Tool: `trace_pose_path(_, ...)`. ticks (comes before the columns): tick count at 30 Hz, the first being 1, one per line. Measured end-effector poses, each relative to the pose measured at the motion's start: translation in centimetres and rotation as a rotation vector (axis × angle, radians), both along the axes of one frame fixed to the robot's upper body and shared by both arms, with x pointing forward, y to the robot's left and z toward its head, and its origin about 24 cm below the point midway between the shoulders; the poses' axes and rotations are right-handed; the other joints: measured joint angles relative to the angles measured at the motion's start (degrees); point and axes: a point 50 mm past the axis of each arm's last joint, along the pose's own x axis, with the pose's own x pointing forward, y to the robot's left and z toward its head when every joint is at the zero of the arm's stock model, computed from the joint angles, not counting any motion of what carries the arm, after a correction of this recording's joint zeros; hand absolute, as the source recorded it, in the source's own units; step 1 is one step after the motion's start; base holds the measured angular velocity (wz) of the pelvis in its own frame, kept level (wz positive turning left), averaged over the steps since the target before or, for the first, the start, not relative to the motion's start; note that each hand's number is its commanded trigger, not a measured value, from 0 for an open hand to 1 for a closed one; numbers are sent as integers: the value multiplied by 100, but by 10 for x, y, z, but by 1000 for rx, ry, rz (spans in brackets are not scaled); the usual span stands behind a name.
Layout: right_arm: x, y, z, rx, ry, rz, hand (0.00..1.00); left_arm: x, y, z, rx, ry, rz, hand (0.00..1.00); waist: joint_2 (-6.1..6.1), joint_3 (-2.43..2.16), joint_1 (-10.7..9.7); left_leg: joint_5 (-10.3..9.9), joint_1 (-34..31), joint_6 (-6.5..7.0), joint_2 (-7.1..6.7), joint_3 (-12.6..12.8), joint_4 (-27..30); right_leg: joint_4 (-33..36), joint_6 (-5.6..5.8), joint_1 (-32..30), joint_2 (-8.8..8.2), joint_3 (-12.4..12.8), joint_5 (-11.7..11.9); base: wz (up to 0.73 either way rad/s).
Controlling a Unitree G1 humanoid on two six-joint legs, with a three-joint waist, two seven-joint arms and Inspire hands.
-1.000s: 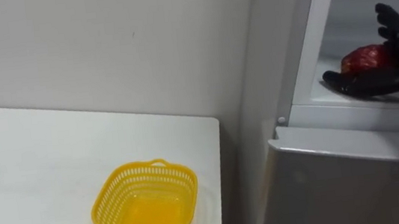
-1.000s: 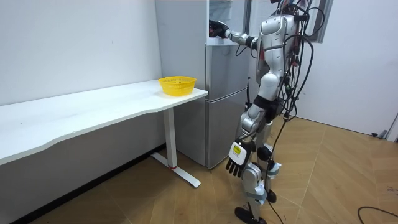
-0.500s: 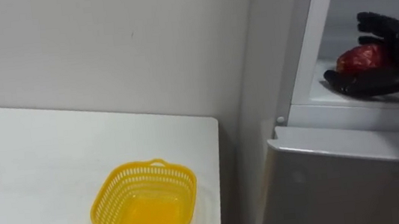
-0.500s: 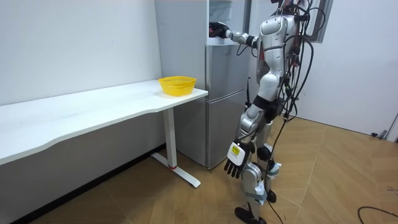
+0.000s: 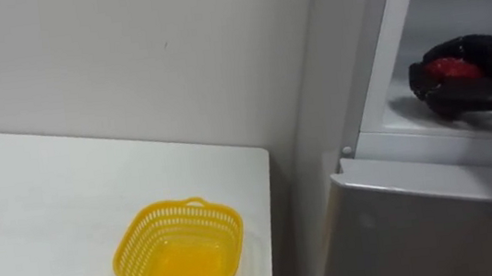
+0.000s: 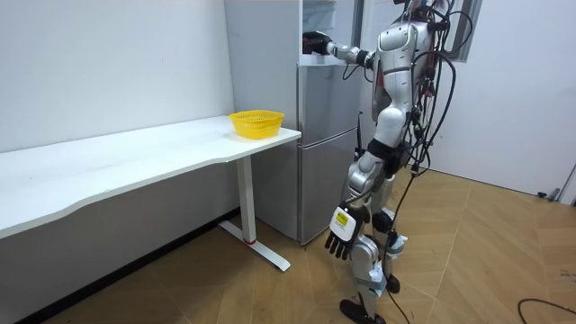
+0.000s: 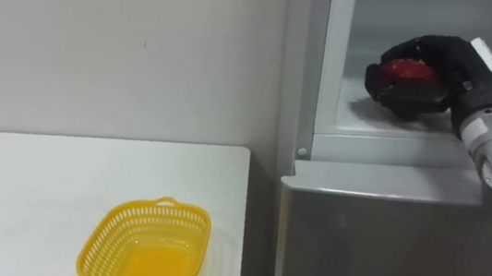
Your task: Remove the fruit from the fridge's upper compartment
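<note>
The right robot hand [image 5: 490, 59] was clenched round a red fruit [image 5: 447, 69], fingers wrapped over its top, inside the upper fridge compartment [image 5: 408, 116]. Well to that hand's left and lower, a yellow basket [image 5: 180, 253] sat on the bench [image 5: 30, 200]. The left robot hand [image 6: 343, 236] hung relaxed at the robot's side.

basket [image 5: 137, 243]: glossy perforated plastic | table [image 5: 31, 209]: smooth matt | fridge [image 5: 424, 229]: smooth grey satin | red item [image 5: 447, 69]: slight sheen

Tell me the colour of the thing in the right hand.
Red. The thing in the right hand shows best in the right eye view.
</note>
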Motion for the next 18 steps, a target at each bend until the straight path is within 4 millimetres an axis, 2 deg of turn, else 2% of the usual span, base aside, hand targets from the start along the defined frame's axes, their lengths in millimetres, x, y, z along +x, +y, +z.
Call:
trace_pose_path(7,-6,13,8,-14,-44,61,100,0,0,0,11,-2,6,0,129,-33,-25,1,18,0,1,-14,-5,-19,0,22,-1,-31,-1,0)
trace_pose_path(13,-21,20,2,-39,-79,52,100,-2,2,0,55,-6,15,0,129,-31,-22,0,102,0,-6,-6,-39,-87,1,112,4,4,0,0)
trace_pose_path(16,-30,29,2,-29,-122,63,100,0,2,0,54,-11,16,0,173,-7,-31,0,99,0,-3,31,-25,-85,1,98,7,26,0,-5)
trace_pose_path(18,-36,34,5,-16,-157,62,100,-2,0,0,49,-11,14,0,203,-16,-49,0,86,0,-2,43,-26,-77,0,80,7,37,1,-2)
